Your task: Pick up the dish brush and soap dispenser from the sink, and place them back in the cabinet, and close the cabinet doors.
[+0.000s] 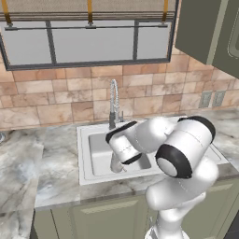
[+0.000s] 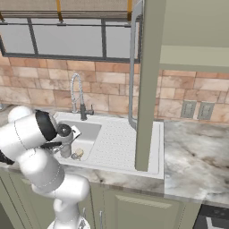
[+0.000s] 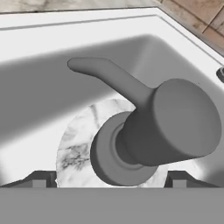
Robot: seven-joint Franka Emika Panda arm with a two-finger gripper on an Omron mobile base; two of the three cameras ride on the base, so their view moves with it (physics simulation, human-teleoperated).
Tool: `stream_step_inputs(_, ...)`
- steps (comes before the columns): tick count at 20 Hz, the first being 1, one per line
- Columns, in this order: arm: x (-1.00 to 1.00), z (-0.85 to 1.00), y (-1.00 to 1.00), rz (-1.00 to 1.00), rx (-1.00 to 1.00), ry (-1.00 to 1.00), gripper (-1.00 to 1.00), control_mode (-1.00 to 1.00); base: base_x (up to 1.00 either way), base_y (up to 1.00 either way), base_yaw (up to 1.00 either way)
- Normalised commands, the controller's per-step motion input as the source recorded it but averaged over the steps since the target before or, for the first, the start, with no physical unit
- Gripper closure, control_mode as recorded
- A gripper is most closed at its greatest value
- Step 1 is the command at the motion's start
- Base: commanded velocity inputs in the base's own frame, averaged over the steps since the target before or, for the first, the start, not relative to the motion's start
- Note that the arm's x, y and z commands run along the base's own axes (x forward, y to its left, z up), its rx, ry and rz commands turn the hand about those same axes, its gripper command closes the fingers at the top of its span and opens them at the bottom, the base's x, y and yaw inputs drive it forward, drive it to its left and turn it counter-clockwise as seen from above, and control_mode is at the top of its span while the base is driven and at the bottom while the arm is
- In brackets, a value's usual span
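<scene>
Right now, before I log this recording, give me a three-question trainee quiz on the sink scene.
1. True or false: the two-finger gripper is shut on the small beige-headed dish brush.
2. Where does the squat grey soap dispenser with its pump top stand? A) in the grey basin of the white sink; B) on the marble counter; C) on a cabinet shelf.
3. Fill in: the tall olive-green cabinet door stands ____.
Key: 1 false, the jaws are open on either side of the dispenser; 2 A; 3 open.
</scene>
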Motion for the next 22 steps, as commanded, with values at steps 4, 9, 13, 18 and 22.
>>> stream_step_inputs(4, 0.00, 0.49, 0.00, 0.00, 0.00, 0.06, 1.00, -1.00, 0.00, 0.00, 0.00)
stream_step_inputs(9, 0.00, 0.47, 0.00, -0.01, 0.00, 0.06, 1.00, -1.00, 0.00, 0.00, 0.00)
stream_step_inputs(13, 0.00, 0.50, 0.00, -0.01, 0.00, 0.06, 1.00, -1.00, 0.00, 0.00, 0.00)
stream_step_inputs(18, 0.00, 0.50, 0.00, -0.02, 0.00, 0.06, 1.00, -1.00, 0.00, 0.00, 0.00)
stream_step_inputs(22, -0.11, 0.44, 0.00, -0.04, 0.00, 0.04, 1.00, -1.00, 0.00, 0.00, 0.00)
